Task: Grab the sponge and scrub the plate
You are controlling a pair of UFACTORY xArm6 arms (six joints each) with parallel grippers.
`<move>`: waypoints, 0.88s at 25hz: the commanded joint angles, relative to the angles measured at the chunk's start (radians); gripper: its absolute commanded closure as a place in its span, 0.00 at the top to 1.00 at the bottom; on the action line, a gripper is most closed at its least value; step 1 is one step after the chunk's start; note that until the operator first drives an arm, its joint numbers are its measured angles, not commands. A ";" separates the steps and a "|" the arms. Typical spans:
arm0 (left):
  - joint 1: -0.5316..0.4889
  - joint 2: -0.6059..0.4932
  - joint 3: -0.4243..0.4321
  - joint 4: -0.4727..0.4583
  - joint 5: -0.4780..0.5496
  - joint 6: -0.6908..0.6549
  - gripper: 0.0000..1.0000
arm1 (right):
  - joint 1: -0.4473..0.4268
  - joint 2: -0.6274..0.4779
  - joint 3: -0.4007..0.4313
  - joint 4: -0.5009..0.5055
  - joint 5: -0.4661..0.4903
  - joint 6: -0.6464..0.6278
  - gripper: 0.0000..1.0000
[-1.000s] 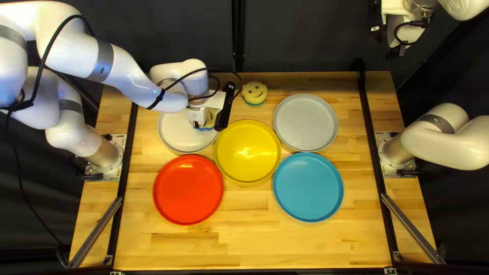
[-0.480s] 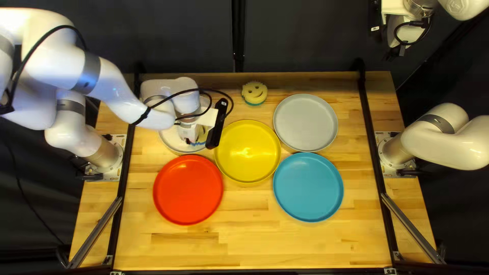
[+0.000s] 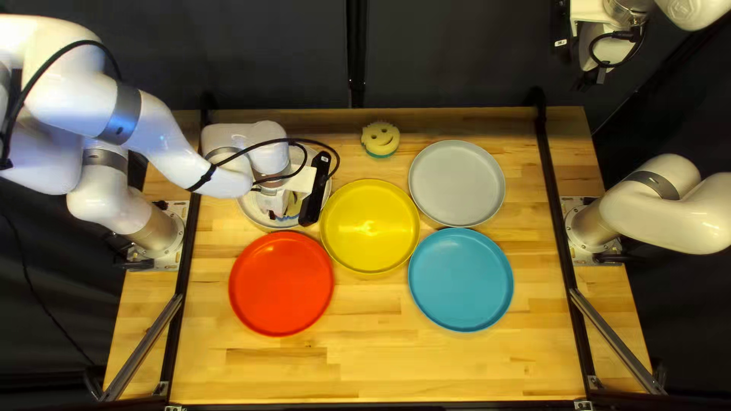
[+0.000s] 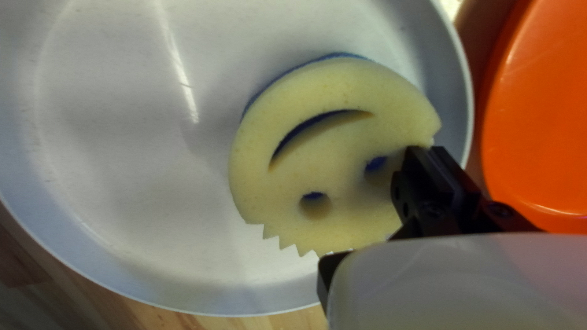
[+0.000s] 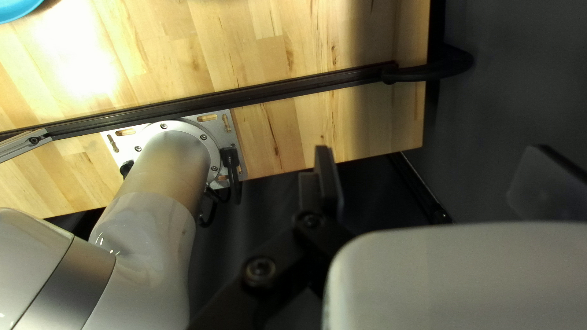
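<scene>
L gripper (image 4: 377,205) has sponge (image 4: 293,183) pinched near its edge, on or just over white plate (image 4: 122,183) (contact unclear), so off-ctr pressure could twist it loose or shove plate into red plate (image 3: 282,283); R gripper (image 5: 432,150) spread wide, empty; wood table (image 3: 365,342), dk curtain (image 3: 266,61) behind.

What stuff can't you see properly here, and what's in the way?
- Underside of the sponge on the white plate: left wrist view, hidden by its own top.
- Much of the white plate: top left view, covered by the left arm.
- Red plate: left wrist view, cut off by the edge.
- Blue plate: right wrist view, mostly cut off by the edge.
</scene>
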 commanded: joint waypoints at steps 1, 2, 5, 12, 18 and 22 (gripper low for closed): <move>0.060 0.020 -0.054 0.021 0.040 0.044 0.00 | 0.000 0.000 0.000 0.000 0.000 0.000 1.00; 0.069 0.025 -0.063 0.023 0.043 0.052 0.00 | 0.000 0.000 0.000 0.000 0.000 0.000 1.00; 0.114 0.058 -0.094 0.028 0.048 0.092 0.00 | 0.000 0.000 0.000 0.000 0.000 0.000 1.00; 0.155 0.071 -0.096 0.026 0.057 0.135 0.00 | 0.000 0.000 0.000 0.000 0.000 0.000 1.00; 0.048 -0.004 -0.042 -0.002 0.079 0.035 0.00 | 0.000 0.000 0.000 0.000 0.000 0.000 1.00; -0.039 -0.059 0.009 -0.031 0.080 -0.046 0.00 | 0.000 0.000 0.000 0.000 0.000 0.000 1.00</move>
